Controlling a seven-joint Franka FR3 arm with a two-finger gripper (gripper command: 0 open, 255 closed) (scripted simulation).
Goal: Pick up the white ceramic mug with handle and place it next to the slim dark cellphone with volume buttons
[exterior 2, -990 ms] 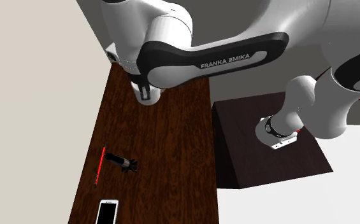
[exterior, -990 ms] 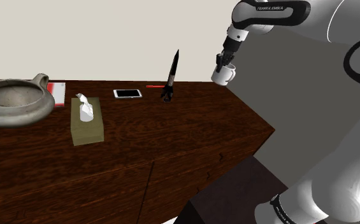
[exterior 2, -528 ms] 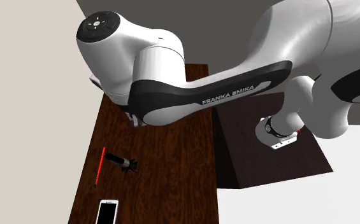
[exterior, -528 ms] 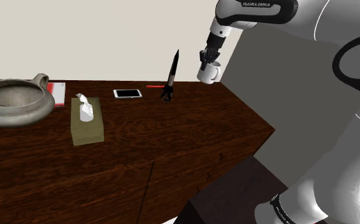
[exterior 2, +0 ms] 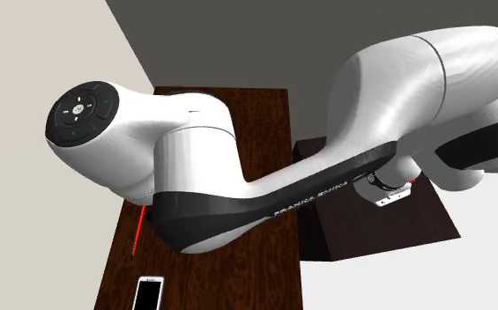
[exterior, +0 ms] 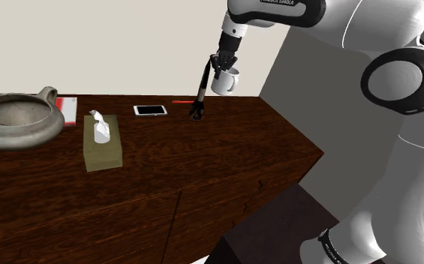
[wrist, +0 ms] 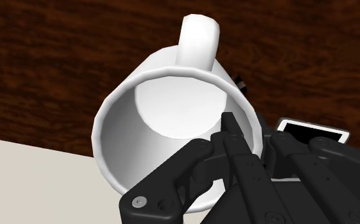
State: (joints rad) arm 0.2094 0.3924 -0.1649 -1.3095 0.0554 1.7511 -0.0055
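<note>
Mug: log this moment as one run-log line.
end effector: shut on mug rim | mug: aloft over table | cellphone: flat on table, apart from mug | placement: not yet done

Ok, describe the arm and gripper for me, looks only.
The arm is glossy white, built of thick rounded links with dark bands at the joints. One band carries white FRANKA EMIKA lettering, and one joint ends in a round dark cap with small coloured dots. The gripper is all black, with angular fingers and greyish screw heads.
</note>
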